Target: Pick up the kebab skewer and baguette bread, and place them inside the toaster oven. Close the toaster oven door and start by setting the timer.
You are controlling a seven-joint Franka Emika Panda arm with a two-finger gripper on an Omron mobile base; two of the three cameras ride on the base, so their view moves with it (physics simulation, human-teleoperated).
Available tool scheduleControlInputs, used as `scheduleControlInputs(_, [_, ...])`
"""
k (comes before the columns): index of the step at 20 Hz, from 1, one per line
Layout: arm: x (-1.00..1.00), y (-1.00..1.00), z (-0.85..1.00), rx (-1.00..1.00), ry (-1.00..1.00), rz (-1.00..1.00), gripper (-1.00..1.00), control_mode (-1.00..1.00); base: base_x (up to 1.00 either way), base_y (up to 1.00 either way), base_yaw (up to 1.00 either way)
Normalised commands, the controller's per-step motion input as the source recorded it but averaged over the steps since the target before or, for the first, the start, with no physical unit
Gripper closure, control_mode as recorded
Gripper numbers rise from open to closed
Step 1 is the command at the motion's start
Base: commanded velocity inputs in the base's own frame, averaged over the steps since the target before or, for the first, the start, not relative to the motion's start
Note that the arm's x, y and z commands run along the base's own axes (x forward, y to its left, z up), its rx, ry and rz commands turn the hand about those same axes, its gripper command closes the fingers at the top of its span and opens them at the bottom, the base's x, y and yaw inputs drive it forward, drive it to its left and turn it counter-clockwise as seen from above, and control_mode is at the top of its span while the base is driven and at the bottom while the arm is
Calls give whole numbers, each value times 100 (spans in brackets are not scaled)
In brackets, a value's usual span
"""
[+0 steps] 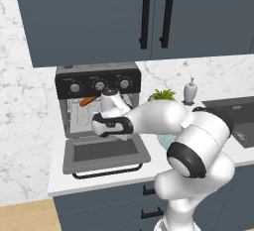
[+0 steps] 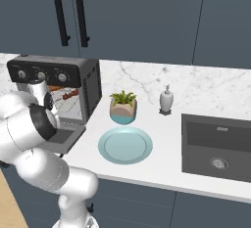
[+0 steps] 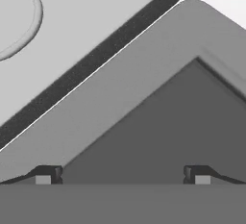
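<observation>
Hand view showed the gripper point(image 3: 122, 180) with its small dark tips spread wide and empty over the flat grey-framed toaster oven door point(image 3: 144, 103), which lay dropped open. The slim orange-brown baguette bread point(image 1: 88, 100) rested inside the boxy toaster oven point(image 1: 97, 84); the kebab skewer point(image 2: 70, 95) lay on its rack.

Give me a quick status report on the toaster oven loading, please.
Hand open, empty, over dropped toaster oven door. Baguette bread and kebab skewer inside toaster oven. Nothing blocking the door.
</observation>
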Motion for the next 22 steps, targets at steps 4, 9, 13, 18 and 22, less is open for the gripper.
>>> scheduleControlInputs(4, [-94, 0, 21, 4, 0, -5, -100, -100, 0, 0, 0])
scheduleControlInputs(9, [-100, 0, 33, 5, 0, 0, -100, -100, 0, 0, 0])
scheduleControlInputs(13, [-100, 0, 29, 6, 0, 5, -100, -100, 0, 0, 0])
scheduleControlInputs(18, [-100, 0, 13, 4, 0, 9, -100, -100, 0, 0, 0])
scheduleControlInputs(22, [-49, 13, 0, 0, 0, 27, -100, -100, 0, 0, 0])
